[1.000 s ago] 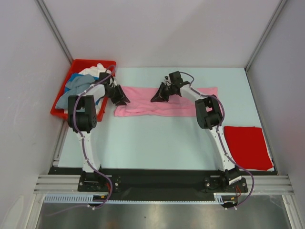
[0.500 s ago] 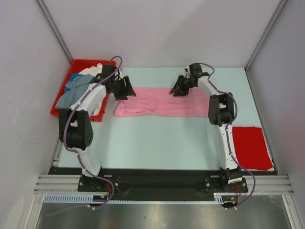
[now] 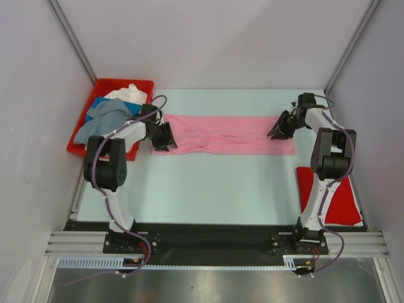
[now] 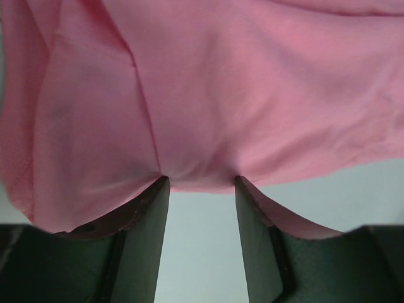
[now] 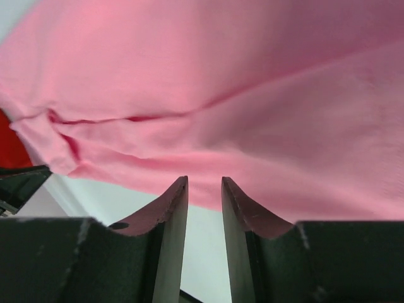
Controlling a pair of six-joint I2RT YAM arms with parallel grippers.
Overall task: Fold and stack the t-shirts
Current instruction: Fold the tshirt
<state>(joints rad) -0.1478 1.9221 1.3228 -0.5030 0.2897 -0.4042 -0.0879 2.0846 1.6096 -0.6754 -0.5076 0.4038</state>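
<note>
Left wrist view: the left gripper (image 4: 201, 182) holds its two dark fingers spread. Bare table (image 4: 201, 252) shows in the gap, and the tips meet the near edge of the pink t-shirt (image 4: 240, 88). Cloth lies beneath both fingers, but none is pinched between them.

The right wrist view shows the right gripper (image 5: 204, 181) with its fingers parted by a narrower gap, with pink cloth and table showing between them. Its tips are at the edge of the same pink shirt, which is creased into a fold here. A sliver of the red bin shows at the left edge, which the left wrist camera does not catch.

Only the top view gives the layout. The pink shirt lies flat as a long band across the far half of the table, with one gripper at each end. The red shirt lies folded at the near right, partly behind the right arm. At far left, a red bin (image 3: 79, 151) holds a grey-blue t-shirt (image 3: 104, 118), a blue t-shirt (image 3: 101, 103) and a white t-shirt (image 3: 129, 93).
</note>
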